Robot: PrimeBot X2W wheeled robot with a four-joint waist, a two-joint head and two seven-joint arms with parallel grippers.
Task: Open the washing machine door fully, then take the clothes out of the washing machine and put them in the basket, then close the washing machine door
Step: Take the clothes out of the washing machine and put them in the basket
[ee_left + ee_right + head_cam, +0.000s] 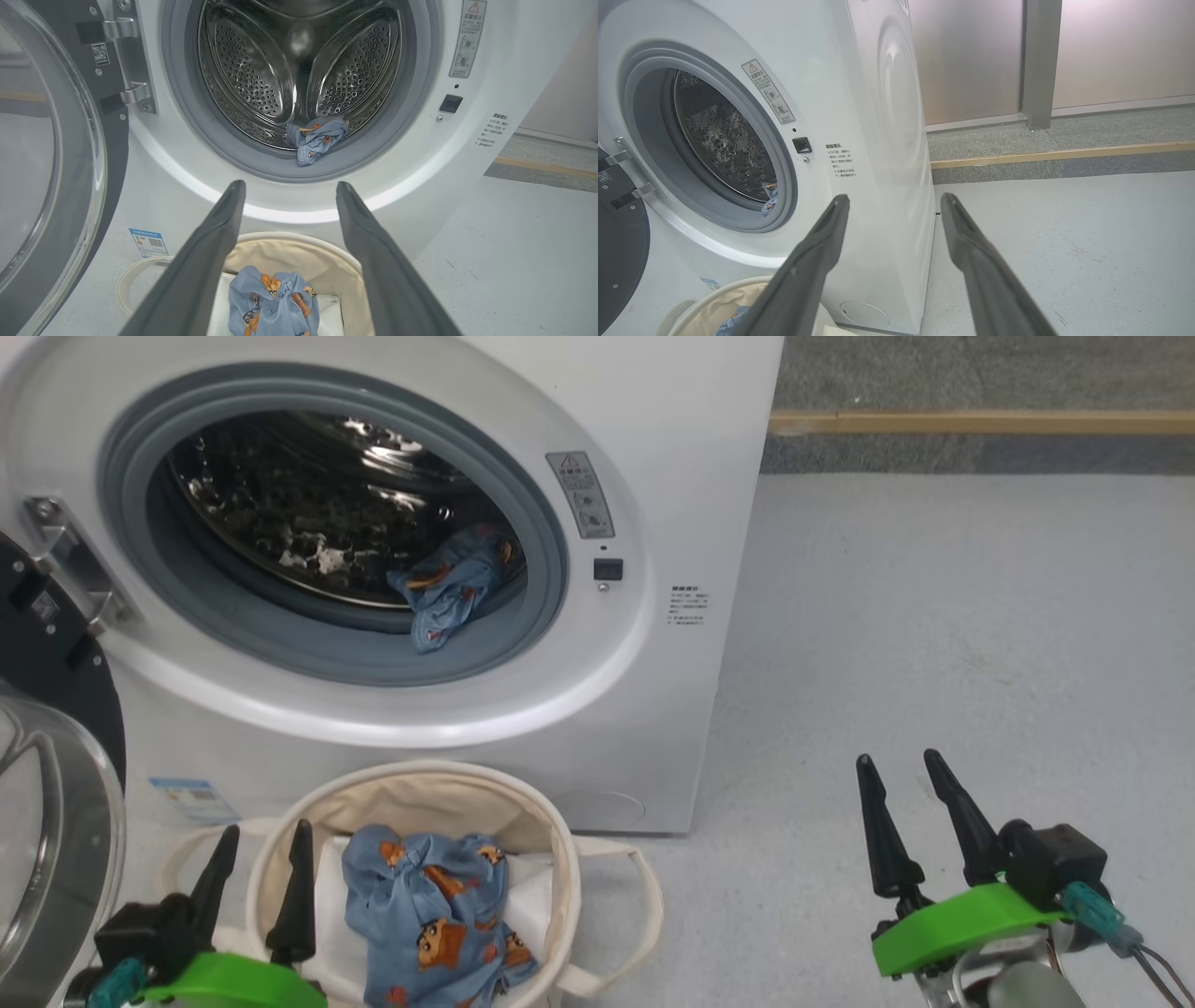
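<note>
The white washing machine point(653, 448) stands with its door point(47, 775) swung wide to the left. A blue printed garment point(453, 583) lies at the lower right of the drum, draped over the grey gasket point(317, 140). A second blue printed garment point(434, 915) rests in the cream basket point(551, 859) on a white sheet, right below the porthole. My left gripper point(264, 835) hangs open over the basket's left rim, empty point(289, 186). My right gripper point(901, 763) is open over bare floor to the right of the machine point(895, 198).
Grey floor point(934, 644) stretches to the right of the machine. A low kerb with a wooden strip point(980, 423) runs along the back. The open door point(42, 154) takes up the left side beside the basket.
</note>
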